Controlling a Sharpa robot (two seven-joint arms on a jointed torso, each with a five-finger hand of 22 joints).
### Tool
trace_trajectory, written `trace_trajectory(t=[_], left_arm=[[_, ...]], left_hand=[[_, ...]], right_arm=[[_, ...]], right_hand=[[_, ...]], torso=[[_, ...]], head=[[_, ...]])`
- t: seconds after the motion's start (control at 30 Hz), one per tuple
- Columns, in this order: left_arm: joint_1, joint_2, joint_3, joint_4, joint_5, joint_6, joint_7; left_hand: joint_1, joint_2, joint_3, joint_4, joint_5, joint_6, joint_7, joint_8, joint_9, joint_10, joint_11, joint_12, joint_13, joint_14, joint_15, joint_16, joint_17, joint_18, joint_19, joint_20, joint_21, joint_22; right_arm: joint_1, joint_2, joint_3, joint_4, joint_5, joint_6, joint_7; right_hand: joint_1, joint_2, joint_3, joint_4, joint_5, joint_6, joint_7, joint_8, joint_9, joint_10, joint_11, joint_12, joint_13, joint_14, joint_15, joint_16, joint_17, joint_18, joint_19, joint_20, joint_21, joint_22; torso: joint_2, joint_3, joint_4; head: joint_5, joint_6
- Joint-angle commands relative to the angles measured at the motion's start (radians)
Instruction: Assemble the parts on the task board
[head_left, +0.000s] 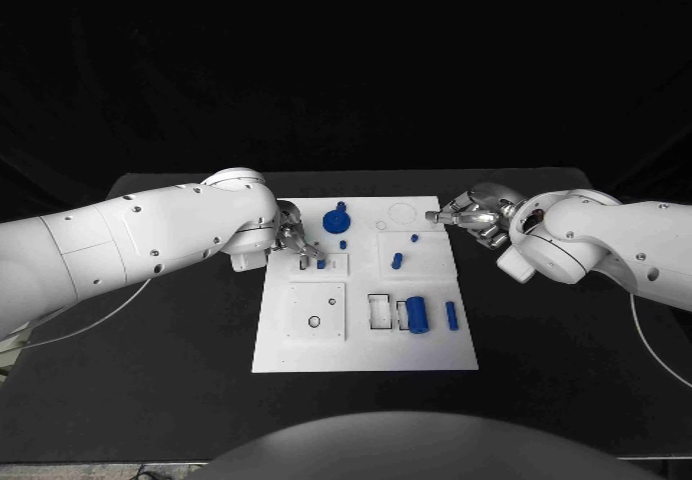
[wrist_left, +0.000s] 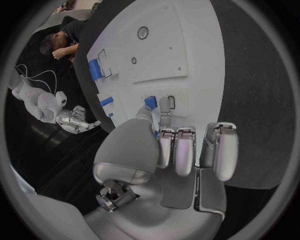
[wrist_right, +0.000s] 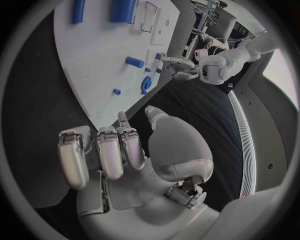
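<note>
Both arms wear smooth, glossy white shells, rounded and bulging at the joints, dotted with small dark screw holes. The left hand (wrist_left: 181, 150) is brushed silver, its fingers built of blocky segments with paler pads, the palm a grey plate. The right hand (wrist_right: 119, 150) matches it. A thin pale cable (head_left: 656, 345) trails below the right arm.

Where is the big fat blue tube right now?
In the head view the big blue cylinder lies on the task board, toward its near right side, between a white rectangular frame and a thinner blue bar.
</note>
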Motion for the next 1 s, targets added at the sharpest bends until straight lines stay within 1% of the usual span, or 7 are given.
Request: trace_trajectory(t=[0.03,0.27,0.4,0.57,0.73,0.9,1.0], left_arm=[[0.0,0.0,0.0,0.003,0.007,0.025,0.012],[0.0,-0.002,0.0,0.005,0.008,0.007,0.025],[0.0,-0.009,0.0,0.015,0.007,-0.066,0.062],[0.002,-0.033,0.001,0.04,0.009,-0.187,0.12],[0.015,-0.062,0.003,0.064,0.025,-0.256,0.155],[0.034,-0.082,0.012,0.076,0.034,-0.257,0.155],[0.043,-0.086,0.015,0.069,0.034,-0.23,0.144]], left_hand=[[0.007,-0.001,0.0,0.0,0.003,-0.003,-0.004,-0.006,0.001,0.106,-0.008,-0.004,0.251,0.106,-0.006,0.003,0.263,-0.008,0.107,0.005,0.002,0.263],[0.009,-0.002,0.0,0.0,0.003,-0.003,-0.004,-0.006,0.001,0.106,-0.008,-0.004,0.251,0.106,-0.006,0.003,0.263,-0.008,0.107,0.005,0.002,0.263],[-0.002,-0.004,-0.008,0.004,0.001,-0.001,-0.001,-0.007,0.002,0.106,-0.006,-0.004,0.251,0.106,-0.005,0.003,0.263,-0.008,0.107,0.005,0.002,0.263],[-0.096,-0.003,-0.06,0.006,-0.001,0.009,0.003,-0.01,0.005,0.106,-0.001,-0.004,0.251,0.106,0.001,0.003,0.263,-0.008,0.107,0.002,0.002,0.263],[-0.162,0.005,-0.1,0.006,-0.003,0.013,0.005,-0.012,0.01,0.106,0.0,-0.004,0.251,0.106,0.002,0.003,0.263,-0.008,0.107,-0.001,0.002,0.263],[-0.205,0.003,-0.129,0.005,-0.017,0.006,0.008,-0.017,0.015,0.106,0.003,-0.004,0.251,0.106,0.004,0.003,0.263,-0.008,0.107,-0.004,0.002,0.263],[-0.186,0.001,-0.131,0.002,-0.016,-0.035,0.019,-0.029,0.02,0.106,0.013,-0.004,0.251,0.106,0.012,0.003,0.263,-0.008,0.107,-0.008,0.002,0.263]], right_arm=[[-0.001,0.0,0.0,0.0,-0.006,0.013,0.0],[-0.001,0.0,0.0,-0.001,-0.006,0.013,0.0],[-0.001,0.001,0.0,-0.001,-0.006,0.012,0.001],[-0.003,0.001,0.0,-0.002,-0.006,0.01,0.003],[-0.004,0.002,0.0,-0.003,-0.006,0.01,0.003],[-0.005,0.002,0.0,-0.004,-0.006,0.012,0.003],[-0.005,0.003,0.0,-0.005,-0.006,0.012,0.002]], right_hand=[[0.01,0.002,-0.007,0.0,-0.001,0.001,0.008,0.006,0.001,0.105,0.007,0.003,0.263,0.104,0.009,0.004,0.263,-0.007,0.103,0.007,0.004,0.263],[0.01,0.002,-0.007,0.0,-0.001,0.001,0.008,0.006,0.001,0.105,0.007,0.003,0.263,0.104,0.009,0.004,0.263,-0.007,0.103,0.007,0.004,0.263],[0.01,0.002,-0.007,0.0,-0.001,0.001,0.008,0.006,0.001,0.105,0.007,0.003,0.263,0.104,0.009,0.004,0.263,-0.007,0.103,0.007,0.004,0.263],[0.01,0.002,-0.007,0.0,-0.001,0.001,0.008,0.006,0.001,0.105,0.007,0.003,0.263,0.104,0.009,0.004,0.263,-0.007,0.103,0.007,0.004,0.263],[0.01,0.002,-0.007,0.0,-0.001,0.001,0.008,0.006,0.001,0.105,0.007,0.003,0.263,0.104,0.009,0.004,0.263,-0.007,0.103,0.007,0.004,0.263],[0.01,0.002,-0.007,0.0,-0.001,0.001,0.008,0.006,0.001,0.105,0.007,0.003,0.263,0.104,0.009,0.004,0.263,-0.007,0.103,0.007,0.004,0.263],[0.01,0.002,-0.007,0.0,-0.001,0.001,0.008,0.006,0.001,0.105,0.007,0.003,0.263,0.104,0.009,0.004,0.263,-0.007,0.103,0.007,0.004,0.263]], torso=[[0.0,0.0,0.0003],[0.0,-0.0002,-0.0002],[-0.001,0.0004,-0.0007],[-0.002,0.0005,0.0001],[-0.001,0.0008,0.0004],[-0.001,0.0003,0.0005],[0.0,0.0003,0.0004]], head=[[-0.001,0.0],[0.0,0.0],[0.003,0.0],[0.004,0.0],[0.008,0.0],[0.008,0.0],[0.008,0.0]])
